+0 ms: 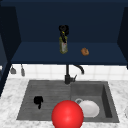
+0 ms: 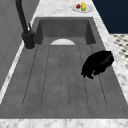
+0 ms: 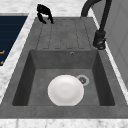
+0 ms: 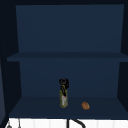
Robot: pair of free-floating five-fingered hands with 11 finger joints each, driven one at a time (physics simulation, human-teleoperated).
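Note:
On the lower shelf of the dark blue wall cabinet stands an upright olive-green bottle. My right hand sits on top of it, fingers curled round its neck. My left hand hangs low over the ribbed drainboard, near its front edge. Its fingers droop loosely and hold nothing. A white plate lies in the sink basin.
A small orange-brown item lies on the shelf right of the bottle. The black faucet rises behind the sink. A large red ball shows at the sink's front edge. A fruit dish sits on the counter.

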